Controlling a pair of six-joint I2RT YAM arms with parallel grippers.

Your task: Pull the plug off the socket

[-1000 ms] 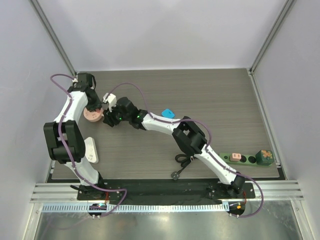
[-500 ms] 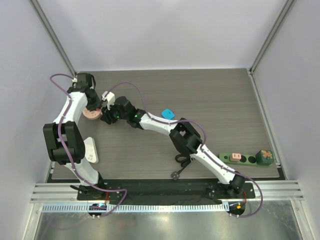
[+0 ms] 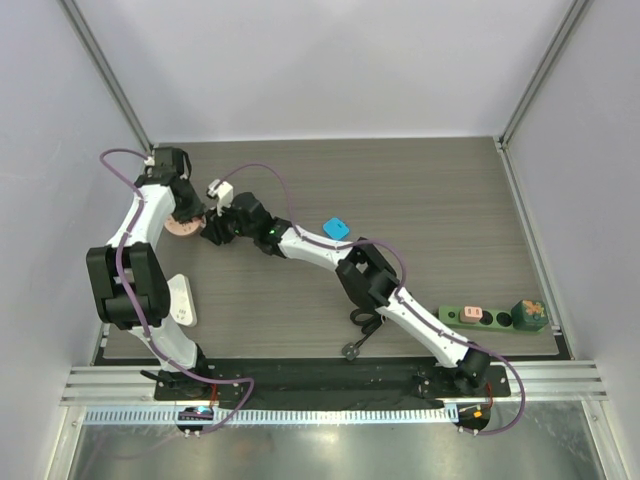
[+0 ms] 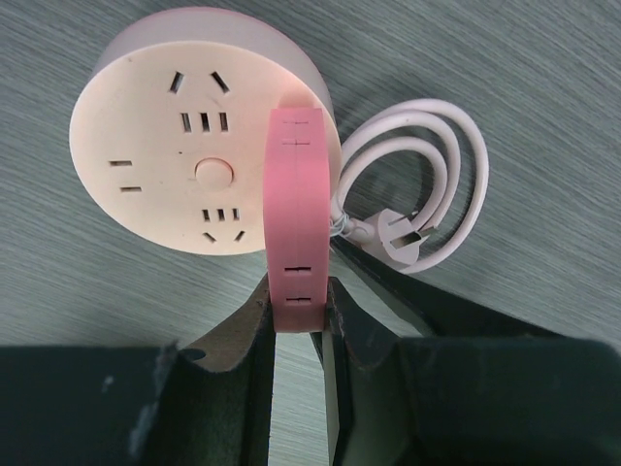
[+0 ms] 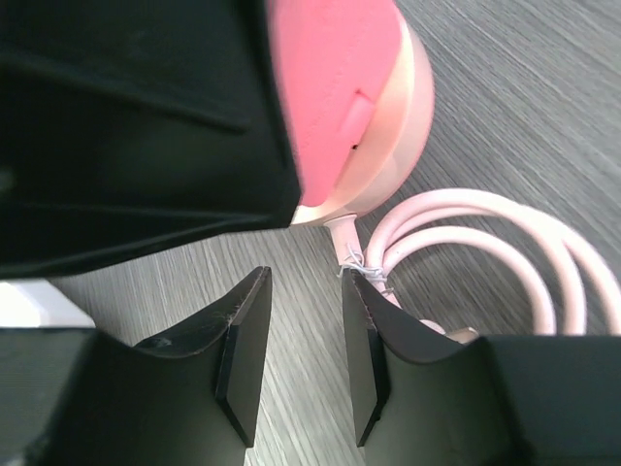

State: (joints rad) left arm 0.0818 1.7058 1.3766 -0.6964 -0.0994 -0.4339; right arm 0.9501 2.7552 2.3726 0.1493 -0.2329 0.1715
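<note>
The dark green power strip (image 3: 492, 318) lies at the table's near right edge. A small pink plug (image 3: 473, 313) sits in its left outlet and a green block (image 3: 530, 314) at its right end. Both grippers are far from it, at the far left. My left gripper (image 4: 296, 303) is shut on a flat pink slotted piece (image 4: 296, 194) standing on a round pale pink outlet disc (image 4: 184, 146), which also shows from above (image 3: 181, 229). My right gripper (image 5: 306, 325) is open and empty just beside that disc (image 5: 388, 107), next to its coiled pink cord (image 5: 505, 243).
A black tube with a round silver end lies by the near edge under the right arm. A blue item (image 3: 336, 228) lies mid-table. A white flat object (image 3: 182, 300) lies near the left arm. The walls close in at left and right.
My right arm has stretched further left and back, bringing its gripper up against the round pink disc. The left gripper has stayed in place.
</note>
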